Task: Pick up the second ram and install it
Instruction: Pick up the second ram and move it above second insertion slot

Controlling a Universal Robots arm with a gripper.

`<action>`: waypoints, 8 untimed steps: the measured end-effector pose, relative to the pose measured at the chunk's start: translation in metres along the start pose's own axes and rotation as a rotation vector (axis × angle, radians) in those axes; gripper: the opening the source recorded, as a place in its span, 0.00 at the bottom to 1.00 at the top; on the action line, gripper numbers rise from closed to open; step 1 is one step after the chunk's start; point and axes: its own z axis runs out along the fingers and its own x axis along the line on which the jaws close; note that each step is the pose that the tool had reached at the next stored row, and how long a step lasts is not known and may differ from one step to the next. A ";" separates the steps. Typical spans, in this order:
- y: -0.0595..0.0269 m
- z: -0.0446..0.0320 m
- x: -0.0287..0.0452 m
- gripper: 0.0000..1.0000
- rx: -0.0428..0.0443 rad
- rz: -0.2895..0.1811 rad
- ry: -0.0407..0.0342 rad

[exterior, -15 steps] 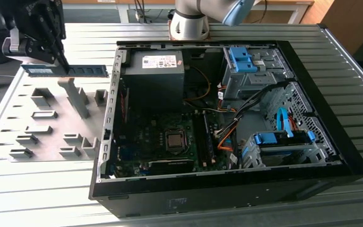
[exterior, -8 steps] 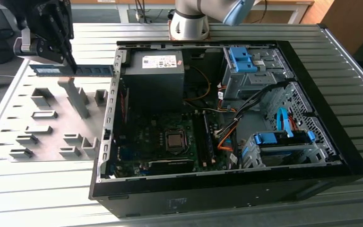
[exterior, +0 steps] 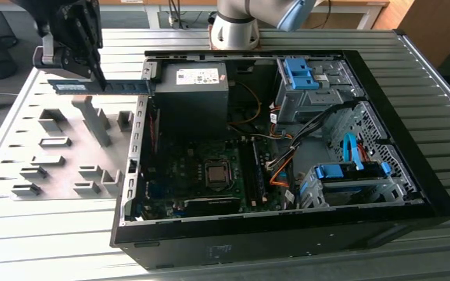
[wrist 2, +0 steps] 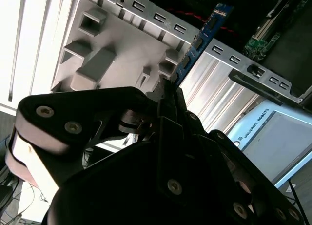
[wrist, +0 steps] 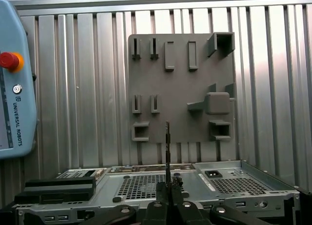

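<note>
The second ram [exterior: 104, 86] is a narrow blue-green stick that hangs level in the air, above the grey holder plate [exterior: 61, 153] and just outside the open computer case [exterior: 412, 175], on the exterior view's left. My gripper [exterior: 92, 75] is shut on it from above, near the stick's middle. In the second wrist view the second ram [wrist 2: 201, 37] sticks out beyond the fingertips [wrist 2: 168, 95] towards the case wall. Seen edge-on in the first wrist view, the second ram [wrist: 167, 147] rises as a thin line from my gripper [wrist: 167, 186]. The motherboard's memory slots [exterior: 253, 170] lie inside the case.
The holder plate [wrist: 180, 88] carries several raised grey blocks. The case holds a power supply [exterior: 194, 88], orange cables and blue drive-bay clips [exterior: 299, 73]. A teach pendant [wrist: 14, 88] lies on the ribbed metal table [exterior: 45, 234]. The arm's base [exterior: 235, 26] stands behind the case.
</note>
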 end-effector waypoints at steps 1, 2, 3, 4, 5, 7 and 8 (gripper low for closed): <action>-0.0018 0.0000 -0.0001 0.14 0.0000 0.000 0.0000; -0.0035 -0.0001 -0.0002 0.14 0.0001 0.000 0.0000; -0.0053 -0.0001 -0.0003 0.14 0.0000 0.000 0.0000; -0.0070 -0.0001 -0.0005 0.14 0.0000 0.000 0.0000; -0.0088 -0.0001 -0.0006 0.14 0.0000 0.000 0.0000; -0.0126 -0.0002 -0.0008 0.14 0.0001 0.000 0.0000; -0.0144 -0.0002 -0.0009 0.14 0.0000 0.000 0.0000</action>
